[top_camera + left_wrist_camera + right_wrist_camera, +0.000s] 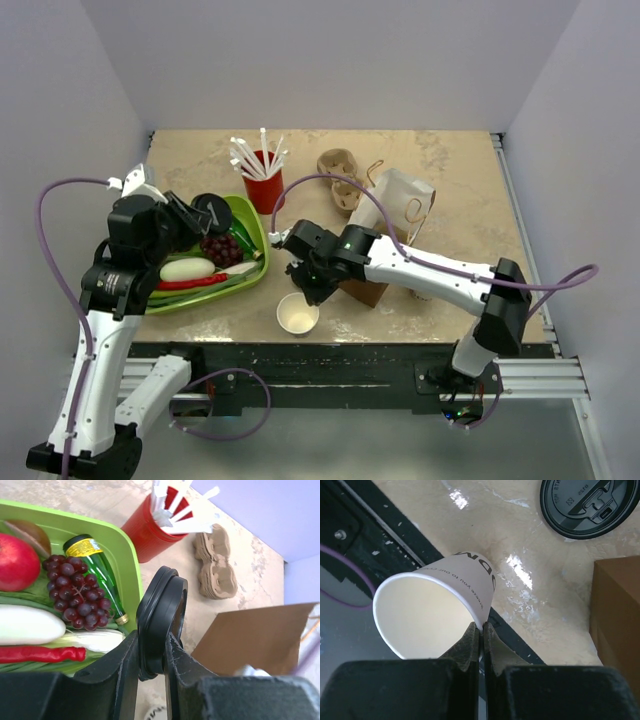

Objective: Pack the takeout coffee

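Brown paper carrier bag with cord handles [398, 200] stands right of centre. The right arm lies across its near side and hides the tabletop there. Behind the bag is a stack of brown moulded-pulp cup carriers [340, 178]. Left of those stands a red plastic cup [264, 188] packed with white straws.

Right gripper [481, 628]: fingers pressed together on the rim of a lidless white paper cup [427, 607]. The cup is tilted, mouth toward the wrist camera, at the near table edge.

Left gripper [151, 647]: clamped on a loose round black lid [162, 605], held on edge above the tray's right rim.

Position of the takeout coffee: not certain. The right wrist view shows a round black plastic sip lid [590, 505] from above, near the bag's corner and apart from the held cup. Whether a cup stands under it cannot be told. In the top view the right arm covers that spot.

Surface: glossy beige marbled tabletop [460, 170]. Pale lilac walls [330, 60] close three sides.

Containers: lime-green plastic tray [129, 575] at the left holds:
- a red apple [17, 562]
- purple grapes [75, 592]
- a green glass bottle [97, 572]
- a white oblong vegetable [27, 625]
- a red chilli [40, 654]
- green stalks underneath

Something white shows at the bag's mouth; cannot tell what.
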`<state>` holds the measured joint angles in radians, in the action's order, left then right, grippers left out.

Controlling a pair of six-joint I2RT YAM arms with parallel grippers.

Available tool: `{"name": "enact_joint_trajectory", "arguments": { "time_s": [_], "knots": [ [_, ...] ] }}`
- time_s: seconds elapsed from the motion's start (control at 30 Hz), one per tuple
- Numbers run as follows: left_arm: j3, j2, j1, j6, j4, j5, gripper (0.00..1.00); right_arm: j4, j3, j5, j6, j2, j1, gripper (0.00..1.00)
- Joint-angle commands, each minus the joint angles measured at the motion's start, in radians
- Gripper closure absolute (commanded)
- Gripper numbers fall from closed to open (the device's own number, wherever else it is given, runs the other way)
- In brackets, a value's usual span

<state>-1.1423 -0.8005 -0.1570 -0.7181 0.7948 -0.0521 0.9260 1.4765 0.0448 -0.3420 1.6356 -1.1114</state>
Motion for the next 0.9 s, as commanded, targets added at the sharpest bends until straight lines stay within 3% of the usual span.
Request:
{"name": "enact_joint_trajectory", "arguments": {
  "time_s": [0.0,0.27,0.57,0.73,0.77,0.87],
  "knots": [
    [-0.024,0.023,0.008,0.062,0.011,0.121,0.85,-0.027,0.036,-0.074,-0.08,0.075,0.007,1.0],
    [-0.004,0.087,0.008,0.042,0.037,0.15,0.85,-0.118,0.039,-0.08,-0.121,0.176,0.059,1.0],
    [0.087,0.149,0.008,0.019,0.007,0.279,0.85,-0.148,0.064,-0.191,-0.124,0.144,0.096,1.0],
    [0.156,0.169,0.008,-0.009,-0.054,0.395,0.85,-0.108,0.07,-0.181,-0.112,0.167,0.097,0.86],
    [0.167,0.172,0.008,-0.014,-0.075,0.434,0.85,-0.11,0.071,-0.177,-0.114,0.164,0.096,0.74],
    [0.21,0.184,0.008,-0.029,-0.117,0.498,0.86,-0.11,0.087,-0.198,-0.127,0.121,0.096,0.56]
  ]
}}
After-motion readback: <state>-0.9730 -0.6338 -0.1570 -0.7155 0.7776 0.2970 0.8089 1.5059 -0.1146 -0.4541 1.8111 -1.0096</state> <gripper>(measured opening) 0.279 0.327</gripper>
